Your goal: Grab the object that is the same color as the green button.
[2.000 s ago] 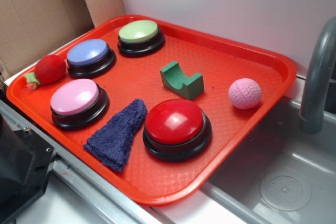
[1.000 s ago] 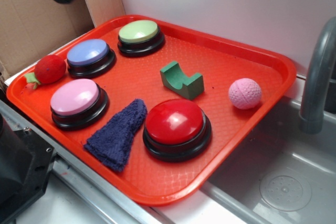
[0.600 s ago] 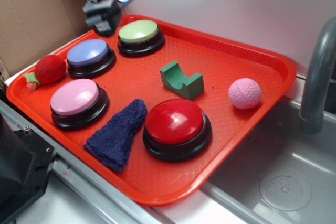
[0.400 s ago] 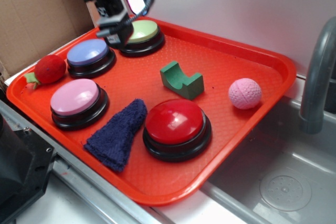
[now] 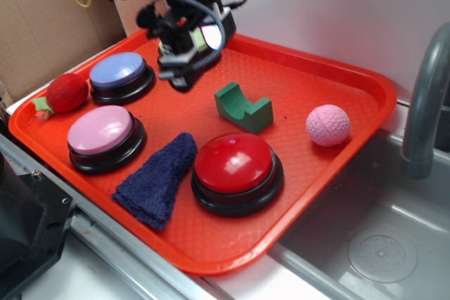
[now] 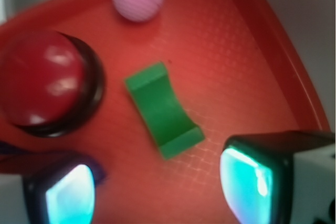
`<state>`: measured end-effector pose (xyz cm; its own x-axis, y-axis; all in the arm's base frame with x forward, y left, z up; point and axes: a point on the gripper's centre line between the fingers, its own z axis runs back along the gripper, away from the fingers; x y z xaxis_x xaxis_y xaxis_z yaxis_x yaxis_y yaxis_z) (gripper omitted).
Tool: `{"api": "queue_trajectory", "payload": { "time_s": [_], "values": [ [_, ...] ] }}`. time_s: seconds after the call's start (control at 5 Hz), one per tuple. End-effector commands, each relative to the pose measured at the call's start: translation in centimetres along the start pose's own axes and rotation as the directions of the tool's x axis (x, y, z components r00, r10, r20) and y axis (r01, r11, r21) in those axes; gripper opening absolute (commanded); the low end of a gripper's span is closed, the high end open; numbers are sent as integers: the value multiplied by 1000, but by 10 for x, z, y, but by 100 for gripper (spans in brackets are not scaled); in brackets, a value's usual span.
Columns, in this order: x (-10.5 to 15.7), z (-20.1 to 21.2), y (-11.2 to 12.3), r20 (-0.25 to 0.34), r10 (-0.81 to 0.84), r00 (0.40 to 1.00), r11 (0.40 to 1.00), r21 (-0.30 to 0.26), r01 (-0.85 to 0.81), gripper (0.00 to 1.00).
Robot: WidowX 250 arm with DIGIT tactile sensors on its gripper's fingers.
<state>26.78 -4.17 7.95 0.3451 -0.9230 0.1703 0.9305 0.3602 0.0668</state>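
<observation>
Green block: sitting mid-tray, notch up, between red button and far rim. Hand: hovering beside it toward the far-left corner, fingers wide open, gripping nothing.

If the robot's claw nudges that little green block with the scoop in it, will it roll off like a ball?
Probably not. The green block rests on a flat base on the tray, so it should slide, not roll. It looks rigid and likely light. Its curved notch might make a grip across the top slip.
</observation>
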Motion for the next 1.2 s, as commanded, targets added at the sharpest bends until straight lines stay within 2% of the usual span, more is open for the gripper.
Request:
{"api": "queue_trajectory", "payload": {
  "time_s": [0.0, 0.2, 0.4, 0.6, 0.8, 1.0],
  "values": [
    [13, -37, 6, 23, -69, 997, 997, 29, 69, 100],
    [13, -53, 9, 32, -63, 997, 998, 21, 63, 100],
    [13, -55, 9, 24, -55, 998, 998, 22, 54, 95],
    [10, -54, 13, 30, -49, 998, 998, 30, 48, 0],
    [7, -43, 15, 43, 0, 999, 999, 35, -1, 0],
    [2, -19, 16, -26, 148, 989, 988, 49, -147, 0]
  ]
}}
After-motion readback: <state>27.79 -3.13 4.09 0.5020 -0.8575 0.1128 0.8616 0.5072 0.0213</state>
